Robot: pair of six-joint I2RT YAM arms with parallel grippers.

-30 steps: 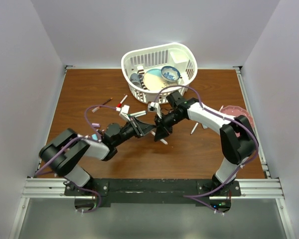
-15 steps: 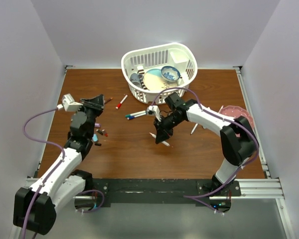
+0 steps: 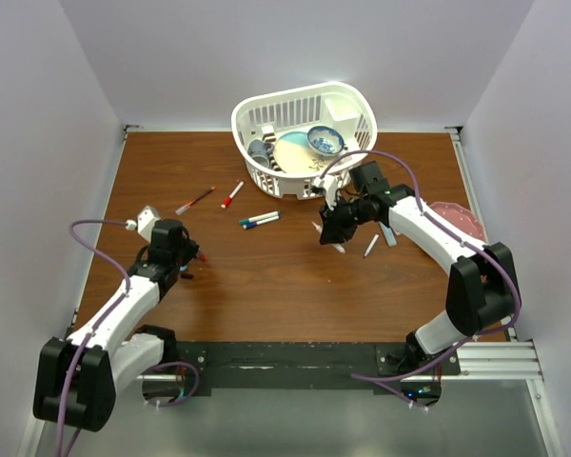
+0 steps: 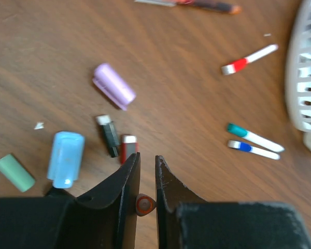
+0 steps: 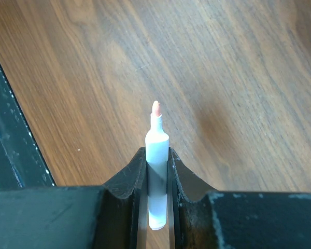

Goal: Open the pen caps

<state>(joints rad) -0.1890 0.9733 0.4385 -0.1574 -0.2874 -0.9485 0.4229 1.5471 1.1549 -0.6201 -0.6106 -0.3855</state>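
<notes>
Ok so over on the left, the left end effector (image 4: 146,161) sits low over the brown wooden desk (image 4: 197,104). Its jaws are pinched nearly together on a small red plastic cap (image 4: 145,205) tucked deep between them. Just in front lies a scatter of loose caps: a pale green plastic cap (image 4: 14,172), a light blue plastic cap (image 4: 66,158), a lilac plastic cap (image 4: 114,93), a short black cap (image 4: 110,137) and another red cap (image 4: 127,149). My worry is that the held cap sits so far back it might hang up when the jaws part. Or it drops and sends the round ones rolling.

Mid-desk, the red-capped white marker (image 4: 249,59), the teal-capped white marker (image 4: 254,137) and the blue-capped white marker (image 4: 251,150) all have caps on. The last two lie side by side, so grabbing one could nudge the other.

On the right, the right end effector (image 5: 157,153) is clamped on an uncapped white marker barrel (image 5: 156,142), its orange tip bare above the desk. Set down tip first, it'll scribble on the wood, and that smooth barrel could slip.
</notes>
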